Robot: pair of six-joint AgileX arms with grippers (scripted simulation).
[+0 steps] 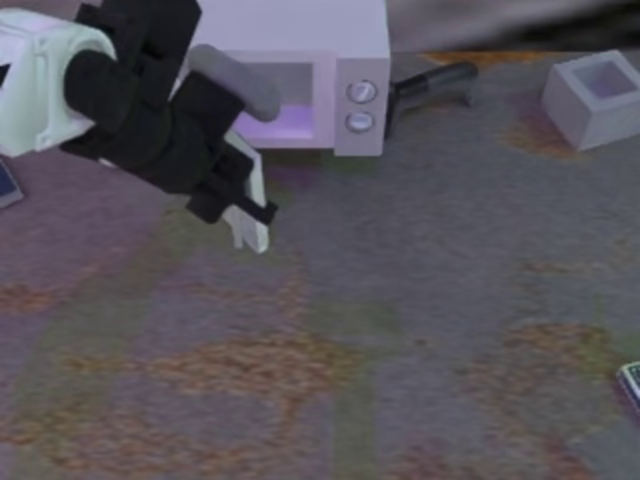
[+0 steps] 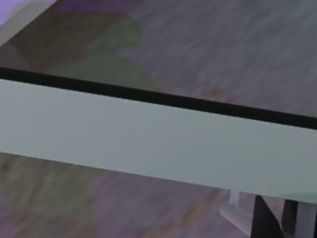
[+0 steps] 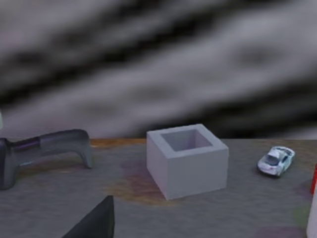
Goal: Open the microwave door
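Microwave door (image 1: 252, 205) stands swung out near the table's far-left corner; left gripper (image 1: 240, 205), jaws' state unclear, should keep following its arc.

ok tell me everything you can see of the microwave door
The microwave door is a flat white panel with a dark edge, swung wide open so the top view sees it edge-on, jutting out from the microwave at its left side. The pale purple inside is exposed. The left gripper is right at the door's free edge; the left wrist view shows the panel close up, crossing the picture.
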